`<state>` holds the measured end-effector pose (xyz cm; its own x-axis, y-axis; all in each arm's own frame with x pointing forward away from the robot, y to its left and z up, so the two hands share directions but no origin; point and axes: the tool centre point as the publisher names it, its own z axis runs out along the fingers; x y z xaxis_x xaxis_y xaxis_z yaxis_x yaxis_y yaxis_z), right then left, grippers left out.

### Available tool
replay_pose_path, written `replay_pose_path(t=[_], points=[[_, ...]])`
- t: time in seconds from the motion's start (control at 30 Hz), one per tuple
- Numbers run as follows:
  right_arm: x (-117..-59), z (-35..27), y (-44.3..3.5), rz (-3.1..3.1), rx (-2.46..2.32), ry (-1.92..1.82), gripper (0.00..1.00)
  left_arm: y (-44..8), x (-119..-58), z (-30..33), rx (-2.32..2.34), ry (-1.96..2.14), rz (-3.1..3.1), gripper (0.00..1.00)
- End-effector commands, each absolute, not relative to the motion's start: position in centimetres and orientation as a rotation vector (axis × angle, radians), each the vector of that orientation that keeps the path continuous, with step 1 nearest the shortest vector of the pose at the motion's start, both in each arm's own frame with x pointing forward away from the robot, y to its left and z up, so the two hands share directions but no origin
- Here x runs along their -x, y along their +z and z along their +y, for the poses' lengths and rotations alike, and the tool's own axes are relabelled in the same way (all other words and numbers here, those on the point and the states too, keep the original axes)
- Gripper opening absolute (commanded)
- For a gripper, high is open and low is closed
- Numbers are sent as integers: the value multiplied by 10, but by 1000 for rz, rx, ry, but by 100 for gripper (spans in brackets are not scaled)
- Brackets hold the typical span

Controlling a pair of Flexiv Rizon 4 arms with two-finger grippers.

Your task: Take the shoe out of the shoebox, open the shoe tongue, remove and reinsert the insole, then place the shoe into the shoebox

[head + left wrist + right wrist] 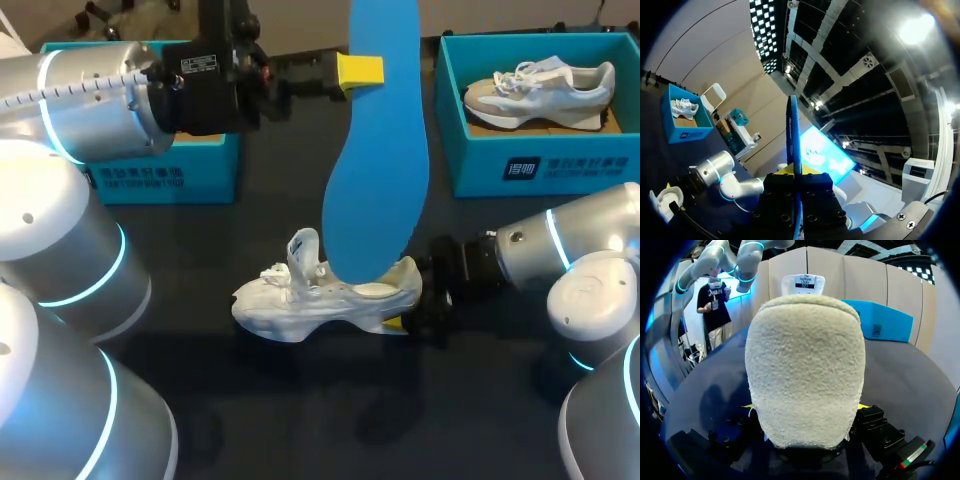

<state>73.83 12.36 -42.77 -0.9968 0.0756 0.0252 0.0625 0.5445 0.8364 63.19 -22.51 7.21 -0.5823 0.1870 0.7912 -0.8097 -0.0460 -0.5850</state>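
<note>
— Over the bench, where's the insole?
— Clamped upright in my left gripper, lower end in the air above the shoe; my right gripper pinches its heel. Pushed crooked, it may buckle.

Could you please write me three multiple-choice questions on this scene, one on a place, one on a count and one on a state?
1. Where is the lower end of the long blue foam insole?
A. in the air above the white sneaker on the dark table
B. lying flat on the table
C. inside a box

2. How many shoes are in view?
A. one
B. three
C. two

3. The left hand is:
A. open and empty
B. shut on the insole
C. shut on the sneaker

Answers:
1 A: the insole's tip is in the air above the sneaker.
2 C: there is the one on the table, and a beige sneaker in the blue cardboard shoebox at right.
3 B: its yellow tips pinch the insole's upper end.
</note>
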Motion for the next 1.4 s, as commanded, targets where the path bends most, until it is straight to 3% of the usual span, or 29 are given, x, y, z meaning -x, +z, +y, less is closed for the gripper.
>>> replay_pose_path(t=[0.03, 1.4], points=[[-738, 124, -429, 2750, -124, 1482, 100, 71, -631, -225, -687, 1724, -1494, 0], [-722, 110, -351, 2874, -156, 843, 100, 71, -631, -225, -687, 1724, -1494, 0]])
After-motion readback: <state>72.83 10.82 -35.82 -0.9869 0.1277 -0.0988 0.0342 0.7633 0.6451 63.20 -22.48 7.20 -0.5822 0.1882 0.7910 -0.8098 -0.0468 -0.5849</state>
